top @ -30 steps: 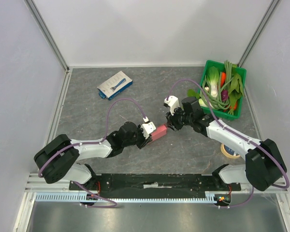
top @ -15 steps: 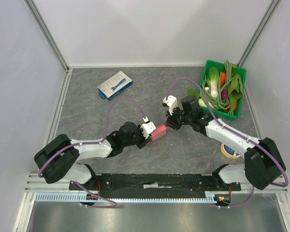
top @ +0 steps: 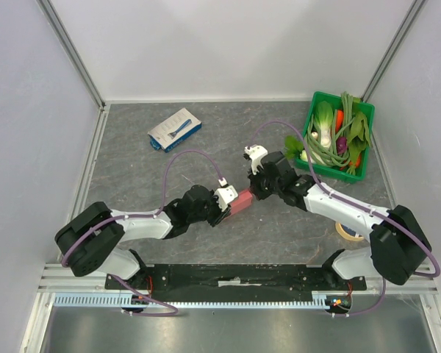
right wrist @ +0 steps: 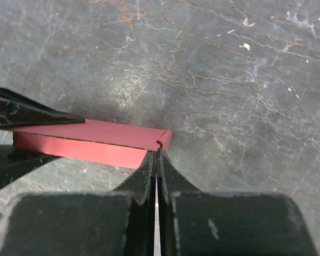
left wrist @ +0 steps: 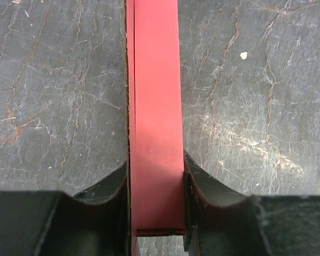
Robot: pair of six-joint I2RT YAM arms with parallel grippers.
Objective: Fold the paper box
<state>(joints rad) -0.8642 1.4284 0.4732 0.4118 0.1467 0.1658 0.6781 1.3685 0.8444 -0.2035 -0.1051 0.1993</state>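
Paper box (top: 242, 200) sits opened up at the middle of the grey tabletop (top: 206, 151), clamped edge-on in your left gripper (top: 231, 204) — your right gripper (top: 256, 190), fingers pressed together, meets its notched end. Whether they pinch a tab is unclear — push gently and hold the left clamp firm.

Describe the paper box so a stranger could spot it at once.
On the grey table, look to the middle, where the two arms meet. The paper box is the slim pink-red piece clamped in the left gripper, with the right gripper at its other end. It is plain and red, unlike the white-and-blue box near the back wall.
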